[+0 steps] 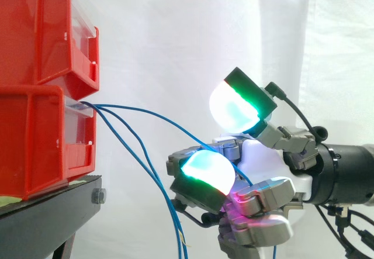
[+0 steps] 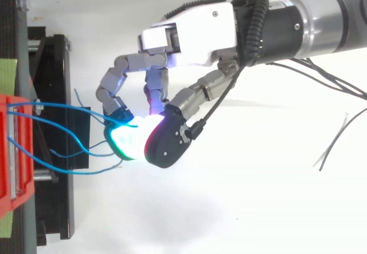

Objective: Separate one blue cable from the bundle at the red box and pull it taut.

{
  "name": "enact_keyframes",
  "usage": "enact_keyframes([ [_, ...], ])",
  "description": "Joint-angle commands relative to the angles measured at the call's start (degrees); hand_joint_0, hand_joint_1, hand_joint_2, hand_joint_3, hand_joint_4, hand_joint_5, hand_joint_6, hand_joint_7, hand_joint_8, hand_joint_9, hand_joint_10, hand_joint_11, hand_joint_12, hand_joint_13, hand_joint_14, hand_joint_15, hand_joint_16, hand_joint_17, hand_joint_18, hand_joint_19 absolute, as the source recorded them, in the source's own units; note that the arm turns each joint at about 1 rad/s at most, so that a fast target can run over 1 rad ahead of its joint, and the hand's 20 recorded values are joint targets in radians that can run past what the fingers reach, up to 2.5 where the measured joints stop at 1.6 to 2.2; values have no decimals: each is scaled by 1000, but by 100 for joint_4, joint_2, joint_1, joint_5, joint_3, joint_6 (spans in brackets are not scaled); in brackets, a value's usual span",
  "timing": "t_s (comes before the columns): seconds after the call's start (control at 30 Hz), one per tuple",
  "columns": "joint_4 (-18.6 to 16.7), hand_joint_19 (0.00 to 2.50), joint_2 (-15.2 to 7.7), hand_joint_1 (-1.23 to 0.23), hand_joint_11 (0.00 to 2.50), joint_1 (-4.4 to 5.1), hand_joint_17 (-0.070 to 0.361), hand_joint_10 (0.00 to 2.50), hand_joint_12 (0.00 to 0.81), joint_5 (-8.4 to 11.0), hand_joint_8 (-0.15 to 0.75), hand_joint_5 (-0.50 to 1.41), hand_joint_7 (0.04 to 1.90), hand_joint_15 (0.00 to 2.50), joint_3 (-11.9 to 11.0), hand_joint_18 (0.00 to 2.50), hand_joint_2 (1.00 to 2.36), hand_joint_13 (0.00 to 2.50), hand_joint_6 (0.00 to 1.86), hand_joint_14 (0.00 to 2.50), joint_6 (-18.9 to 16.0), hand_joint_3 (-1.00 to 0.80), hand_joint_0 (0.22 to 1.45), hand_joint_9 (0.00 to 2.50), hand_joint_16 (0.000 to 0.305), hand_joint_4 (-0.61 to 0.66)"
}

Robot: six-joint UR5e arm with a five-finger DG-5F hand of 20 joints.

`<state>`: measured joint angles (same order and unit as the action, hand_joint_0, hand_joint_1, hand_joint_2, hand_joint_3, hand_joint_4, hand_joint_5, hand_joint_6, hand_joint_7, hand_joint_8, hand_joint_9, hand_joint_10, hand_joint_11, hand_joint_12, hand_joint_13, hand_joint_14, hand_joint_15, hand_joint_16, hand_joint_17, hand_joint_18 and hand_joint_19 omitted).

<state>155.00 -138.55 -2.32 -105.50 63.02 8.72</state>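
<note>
Two red bins [image 1: 41, 136] are stacked on a black stand [image 1: 47, 212] at the left. Thin blue cables come out between them. One blue cable [image 1: 152, 114] arcs rightward into my hand [image 1: 263, 159] and runs on past a green-glowing fingertip [image 1: 207, 171]. In the top view this cable [image 2: 63, 106] leaves the red box [image 2: 14, 168] and ends among the curled fingers of the hand [image 2: 189, 30]. My fingers are curled round it; one pad stands raised above the others. The cable still bows slightly. The other blue cables [image 1: 158, 183] hang loose below.
A white curtain [image 1: 175, 37] is behind the work. In the top view the loose blue cables [image 2: 57, 153] loop over the stand's edge [image 2: 57, 82]. A thin black cable hangs over the white floor at the right.
</note>
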Motion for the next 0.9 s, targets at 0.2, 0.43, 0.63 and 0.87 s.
enact_keyframes([
  [0.2, 953, 834, 337, -520, 1846, 38, 163, 119, 480, 363, 398, -166, 1088, 1436, 0, 1183, 1000, 1519, 890, 18, 763, -500, 489, 1387, 72, 199],
  [0.43, 971, 865, 328, -523, 1806, 126, 161, 495, 461, 812, 391, -173, 1057, 1570, 0, 1175, 1000, 1539, 891, 9, 781, -500, 496, 1253, 72, 204],
  [0.63, 795, 868, 337, -527, 1767, 170, 160, 638, 462, 1488, 388, -174, 1046, 1615, 9, 1171, 1000, 1550, 891, 4, 350, -500, 503, 1223, 71, 202],
  [0.87, 769, 900, 337, -527, 1774, 197, 151, 658, 433, 1541, 370, -174, 1062, 1630, 9, 1144, 1000, 1538, 889, 5, 236, -500, 551, 1208, 67, 192],
])
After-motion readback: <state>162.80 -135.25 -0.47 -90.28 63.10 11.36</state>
